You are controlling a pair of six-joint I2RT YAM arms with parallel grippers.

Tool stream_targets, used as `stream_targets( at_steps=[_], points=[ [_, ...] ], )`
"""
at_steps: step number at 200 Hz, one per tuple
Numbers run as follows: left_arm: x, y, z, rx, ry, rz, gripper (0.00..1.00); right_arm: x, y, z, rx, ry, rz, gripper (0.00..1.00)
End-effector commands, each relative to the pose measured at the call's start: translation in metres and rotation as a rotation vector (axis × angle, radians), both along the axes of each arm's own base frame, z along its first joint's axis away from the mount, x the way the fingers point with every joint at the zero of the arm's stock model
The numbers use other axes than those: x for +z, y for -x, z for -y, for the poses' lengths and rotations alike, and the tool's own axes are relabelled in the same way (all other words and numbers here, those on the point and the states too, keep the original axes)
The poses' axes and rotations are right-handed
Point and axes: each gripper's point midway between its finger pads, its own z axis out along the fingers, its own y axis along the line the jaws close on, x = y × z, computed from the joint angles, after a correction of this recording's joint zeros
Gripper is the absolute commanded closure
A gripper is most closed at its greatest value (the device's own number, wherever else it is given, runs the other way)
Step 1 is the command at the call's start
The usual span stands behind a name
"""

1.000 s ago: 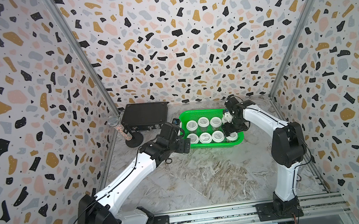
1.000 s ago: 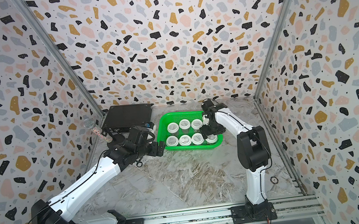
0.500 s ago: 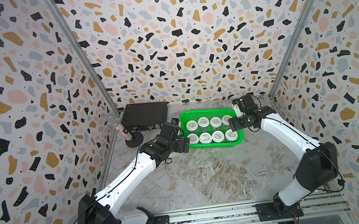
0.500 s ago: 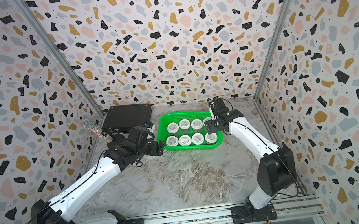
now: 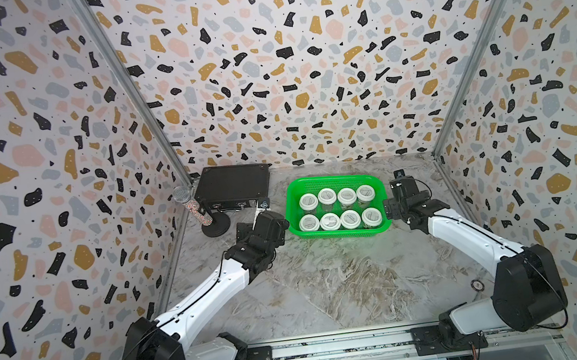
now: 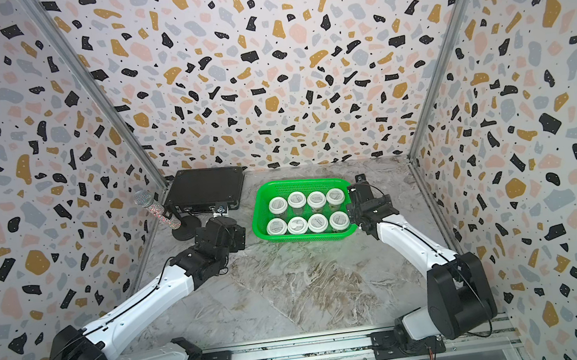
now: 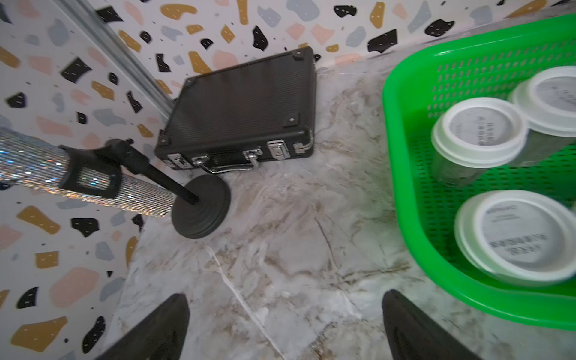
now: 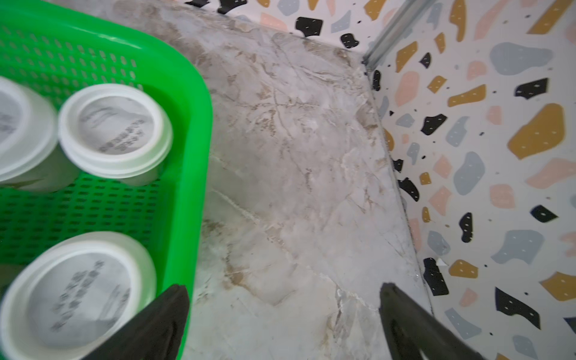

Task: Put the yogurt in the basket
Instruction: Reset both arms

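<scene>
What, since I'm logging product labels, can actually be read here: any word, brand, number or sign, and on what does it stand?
Nothing is legible.
Yogurt lids in the basket: several lines of grey print, too blurred to read in the wrist views and too small in both top views.
Black case: no lettering visible.
Glitter microphone: no lettering visible.

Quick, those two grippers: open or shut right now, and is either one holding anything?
Left gripper: open, holding nothing.
Right gripper: open, holding nothing.
</scene>
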Motion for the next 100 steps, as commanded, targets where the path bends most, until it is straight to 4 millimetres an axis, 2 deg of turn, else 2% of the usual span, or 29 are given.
stream_targets(
  at_steps=[1,42,100],
  points=[
    [0.027,-0.009,-0.025,0.107,-0.107,0.187,0.01,0.015,0.002,0.031,-0.127,0.053,0.112,0.0],
    [-0.001,-0.011,-0.04,0.079,-0.16,0.209,0.01,-0.015,0.015,0.061,-0.203,0.1,0.099,0.0],
    [-0.036,-0.018,-0.055,0.006,-0.062,0.193,0.01,-0.058,0.018,0.074,-0.198,0.082,0.136,0.0]
  ],
)
